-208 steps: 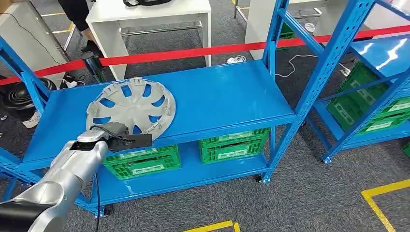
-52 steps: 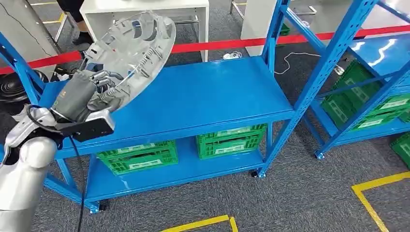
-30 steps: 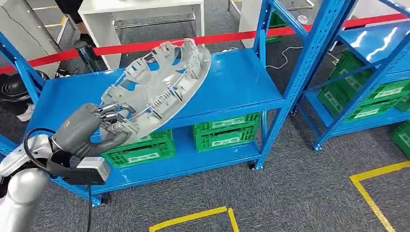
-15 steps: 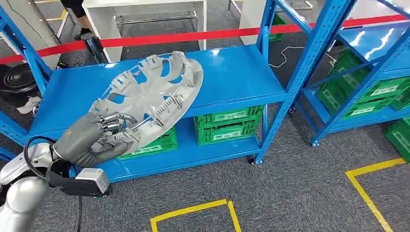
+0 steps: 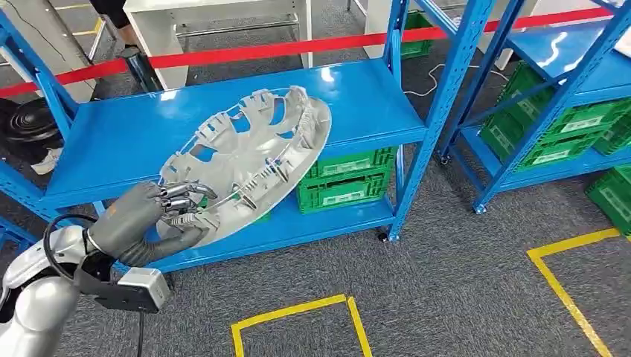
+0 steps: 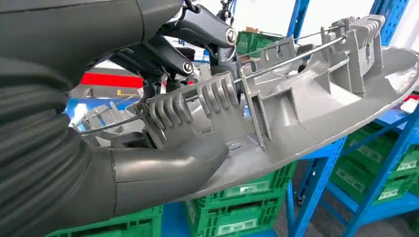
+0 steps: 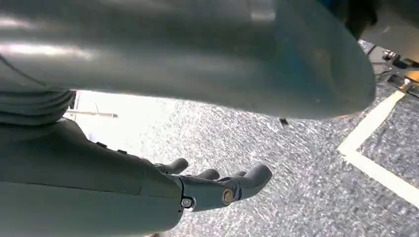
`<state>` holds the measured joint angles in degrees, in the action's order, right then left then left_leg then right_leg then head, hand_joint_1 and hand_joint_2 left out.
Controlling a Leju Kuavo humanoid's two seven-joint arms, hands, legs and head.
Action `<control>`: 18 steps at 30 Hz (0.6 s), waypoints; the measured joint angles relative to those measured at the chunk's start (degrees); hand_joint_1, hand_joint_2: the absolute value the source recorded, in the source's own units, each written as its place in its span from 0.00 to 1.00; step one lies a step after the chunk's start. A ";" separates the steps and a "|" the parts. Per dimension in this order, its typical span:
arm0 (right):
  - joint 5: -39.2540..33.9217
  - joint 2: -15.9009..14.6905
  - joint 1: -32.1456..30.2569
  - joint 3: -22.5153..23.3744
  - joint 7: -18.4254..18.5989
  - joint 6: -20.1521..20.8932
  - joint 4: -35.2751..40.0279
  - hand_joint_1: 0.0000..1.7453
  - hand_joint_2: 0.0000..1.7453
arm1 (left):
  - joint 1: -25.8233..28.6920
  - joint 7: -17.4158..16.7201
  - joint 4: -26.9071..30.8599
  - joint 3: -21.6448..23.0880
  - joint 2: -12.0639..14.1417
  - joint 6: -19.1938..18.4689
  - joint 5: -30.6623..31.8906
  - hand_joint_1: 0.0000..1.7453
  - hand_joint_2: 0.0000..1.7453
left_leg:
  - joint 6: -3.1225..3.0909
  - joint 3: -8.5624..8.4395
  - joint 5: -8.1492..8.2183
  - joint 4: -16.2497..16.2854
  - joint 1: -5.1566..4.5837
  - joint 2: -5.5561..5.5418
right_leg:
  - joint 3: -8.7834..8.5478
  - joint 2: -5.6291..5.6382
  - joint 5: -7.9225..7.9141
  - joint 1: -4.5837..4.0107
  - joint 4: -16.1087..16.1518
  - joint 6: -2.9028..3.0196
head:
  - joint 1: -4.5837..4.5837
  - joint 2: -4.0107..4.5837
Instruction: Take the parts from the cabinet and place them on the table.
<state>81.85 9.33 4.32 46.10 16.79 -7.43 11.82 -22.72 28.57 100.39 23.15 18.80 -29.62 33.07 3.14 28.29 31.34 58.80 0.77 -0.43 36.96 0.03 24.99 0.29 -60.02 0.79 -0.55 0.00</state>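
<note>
Hubcap (image 5: 249,160) tilted above blue shelf (image 5: 357,111), grey carpet (image 5: 461,297)

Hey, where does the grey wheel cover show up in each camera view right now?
Head view: the wheel cover is left of centre, tilted, ribbed inner side up, held at its lower rim by the left hand.
Left wrist view: the cover spans the picture's middle, with the hand's thumb over its rim.
Right wrist view: not in it.
Shared landmark: the green crates on the blue rack's lower shelf.
</note>
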 joint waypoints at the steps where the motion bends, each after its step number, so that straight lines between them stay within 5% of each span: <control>1: 0.16 -0.02 -0.01 0.00 0.02 0.00 0.00 0.00 0.00 | -0.14 -0.02 -0.13 0.00 -0.04 -0.07 0.00 1.00 1.00 | -0.70 0.53 -0.59 0.35 -0.11 -0.12 | 0.02 -0.03 -0.55 -0.04 0.12 -0.34 | 0.18 0.00; 4: 0.53 -0.02 -0.10 0.00 0.00 0.15 0.00 0.00 0.00 | -0.51 -0.35 -1.07 0.02 -0.13 -0.50 0.13 1.00 1.00 | -2.09 1.70 -1.54 0.23 -0.25 0.08 | 0.56 0.21 -1.95 -0.01 0.39 -1.27 | 0.00 0.00; 5: 0.61 -0.02 -0.14 0.00 0.00 0.24 0.00 0.00 0.00 | -0.76 -0.50 -1.36 0.02 -0.39 -0.50 0.17 1.00 1.00 | -2.84 2.21 -2.26 0.07 -0.01 0.46 | 1.01 0.29 -0.83 0.34 -0.25 -1.54 | 0.07 0.00; 8: 0.77 -0.02 -0.10 0.00 0.00 0.48 0.00 0.00 0.00 | -1.29 -1.03 -2.01 0.07 -0.81 -0.50 0.59 1.00 1.00 | -3.72 5.02 -4.30 0.14 -0.16 0.51 | 4.43 0.20 9.12 0.28 -10.49 -1.99 | 0.17 0.00; 9: 0.77 -0.04 -0.04 0.00 0.00 0.48 0.00 0.00 0.00 | -1.29 -1.03 -2.19 0.09 -1.03 -0.50 0.59 1.00 1.00 | -3.80 5.98 -4.99 0.19 -0.27 0.51 | 5.24 0.19 10.90 0.27 -14.36 -2.03 | 0.17 0.00; 10: 0.75 -0.04 0.03 0.00 -0.02 0.48 0.00 0.00 0.00 | -1.29 -1.07 -2.41 0.13 -1.31 -0.50 0.66 1.00 1.00 | -3.79 6.96 -5.67 0.29 -0.36 0.50 | 5.41 0.20 10.91 0.25 -16.91 -1.98 | 0.17 0.00; 11: 0.72 -0.04 0.06 0.00 -0.02 0.48 0.00 0.00 0.00 | -1.29 -1.18 -2.58 0.17 -1.57 -0.50 0.68 1.00 1.00 | -3.72 7.98 -6.36 0.41 -0.43 0.49 | 4.35 0.20 9.21 0.18 -17.17 -1.81 | 0.17 0.00; 13: 0.50 -0.06 0.05 0.00 0.00 0.44 0.00 0.00 0.00 | -1.34 -1.29 -2.86 0.17 -1.95 -0.50 0.74 1.00 1.00 | -3.51 9.74 -7.54 0.72 -0.47 0.49 | -1.02 0.19 4.86 -0.04 -11.26 -1.30 | 0.17 0.00; 14: 0.42 -0.13 0.12 0.00 0.00 0.42 0.00 0.00 0.00 | -1.42 -1.29 -2.91 0.20 -2.18 -0.50 0.79 1.00 1.00 | -3.32 10.33 -8.08 0.90 -0.48 0.47 | -4.74 0.19 4.49 -0.23 -6.50 -0.89 | 0.18 0.00; 16: 0.26 -0.24 0.44 0.00 0.00 0.44 0.00 0.00 0.00 | -1.81 -1.24 -2.95 0.20 -2.47 -0.57 0.85 1.00 1.00 | -2.67 10.82 -9.04 1.15 -0.58 0.50 | -9.51 0.19 8.13 -0.69 1.83 -0.36 | 0.09 0.00; 18: 0.29 -0.24 0.48 0.00 -0.02 0.15 0.00 0.00 0.00 | -2.50 -1.00 -3.21 0.33 -2.80 -0.70 0.85 1.00 1.00 | -1.90 10.75 -10.42 0.46 -0.24 0.65 | -8.70 0.22 7.21 -0.91 1.24 0.04 | 0.33 0.00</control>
<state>82.14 9.09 4.80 46.10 16.76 -7.28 11.82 -25.23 27.56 97.18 23.47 16.00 -30.32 33.92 1.23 39.04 20.93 59.25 0.54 0.22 28.27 0.25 32.20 -0.62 -58.78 0.82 -0.22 0.00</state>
